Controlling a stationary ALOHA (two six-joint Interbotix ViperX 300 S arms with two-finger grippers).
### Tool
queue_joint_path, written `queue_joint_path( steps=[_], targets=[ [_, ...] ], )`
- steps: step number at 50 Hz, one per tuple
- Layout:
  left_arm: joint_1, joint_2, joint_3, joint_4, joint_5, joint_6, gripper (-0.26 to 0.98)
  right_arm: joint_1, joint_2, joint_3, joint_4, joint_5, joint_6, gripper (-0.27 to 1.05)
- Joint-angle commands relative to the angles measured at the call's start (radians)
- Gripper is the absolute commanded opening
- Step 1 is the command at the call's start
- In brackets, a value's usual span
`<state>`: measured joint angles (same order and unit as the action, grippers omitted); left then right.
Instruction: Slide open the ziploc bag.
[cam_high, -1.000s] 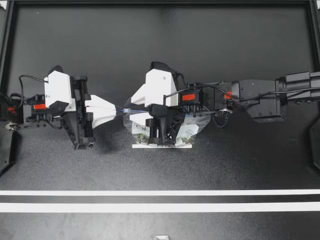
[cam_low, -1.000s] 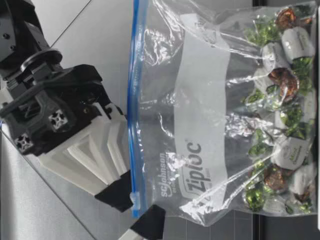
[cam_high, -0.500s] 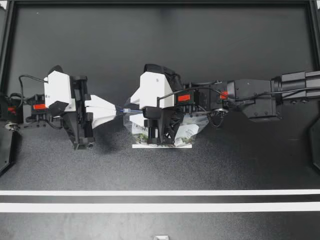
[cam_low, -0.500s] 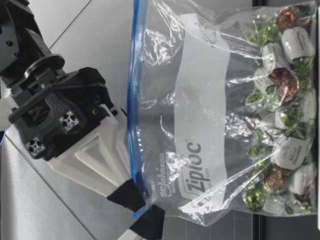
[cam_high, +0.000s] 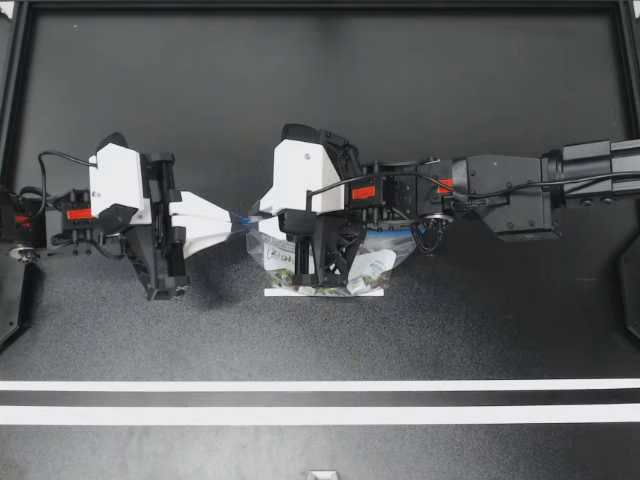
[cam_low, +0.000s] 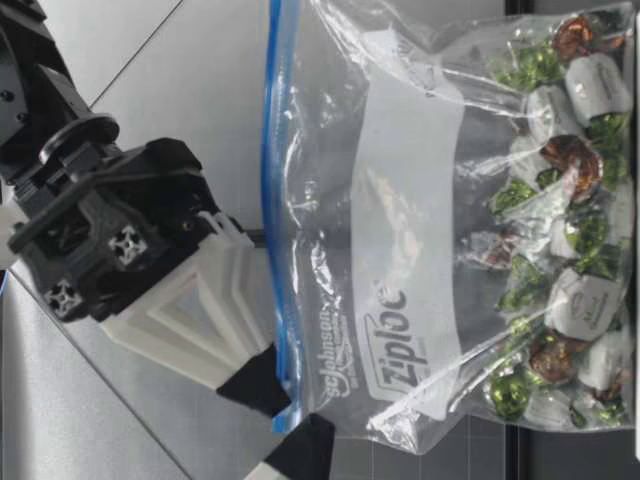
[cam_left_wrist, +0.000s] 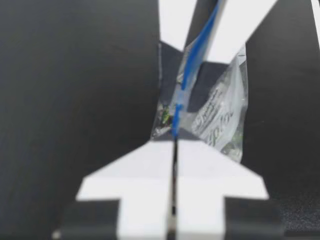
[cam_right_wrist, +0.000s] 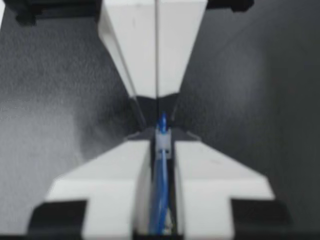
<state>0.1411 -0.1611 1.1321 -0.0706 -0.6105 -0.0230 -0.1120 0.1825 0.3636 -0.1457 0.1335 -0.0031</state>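
Observation:
A clear ziploc bag (cam_high: 375, 268) of wrapped candies (cam_low: 560, 200) stands upright at mid-table with its blue zip strip (cam_low: 272, 150) on top. My left gripper (cam_high: 238, 220) is shut on the bag's left top corner, fingers pressed together (cam_left_wrist: 174, 142). My right gripper (cam_high: 262, 215) sits right beside it on the strip. In the right wrist view its fingers (cam_right_wrist: 161, 137) close on the pale slider and blue strip (cam_right_wrist: 161, 200), facing my left gripper (cam_right_wrist: 156, 100). The low view shows my right gripper (cam_low: 268, 385) covering the slider, just above my left gripper (cam_low: 305, 445).
Two white tape lines (cam_high: 320, 385) cross the black table nearer the front. A black frame (cam_high: 320, 6) borders the table at the back and sides. A short white strip (cam_high: 323, 292) lies at the bag's front edge.
My right gripper slid left along the zip strip to the slider and closed on it. The bag leaned and shifted slightly. My left gripper kept its grip.

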Motion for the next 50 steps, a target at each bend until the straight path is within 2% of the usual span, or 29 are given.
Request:
queue_joint_path(
  steps=[1,14,23,34,50],
  targets=[
    [0.003,-0.018,-0.008,0.0,-0.005,0.002,-0.22,0.003,-0.054,-0.018,0.0,0.054,-0.002,-0.1],
    [0.005,-0.012,-0.008,-0.003,-0.005,0.008,-0.22,0.002,-0.132,0.008,-0.002,0.276,-0.009,-0.11],
    [0.003,-0.011,-0.002,-0.003,-0.005,0.012,-0.22,0.002,-0.25,0.13,0.0,0.391,-0.009,-0.11],
    [0.003,-0.012,-0.002,-0.003,-0.005,0.02,-0.22,-0.005,-0.399,0.313,-0.002,0.347,0.006,-0.11],
    [0.003,-0.017,-0.002,-0.003,-0.002,0.02,-0.22,-0.028,-0.469,0.411,0.0,0.278,0.005,-0.12]
  ],
)
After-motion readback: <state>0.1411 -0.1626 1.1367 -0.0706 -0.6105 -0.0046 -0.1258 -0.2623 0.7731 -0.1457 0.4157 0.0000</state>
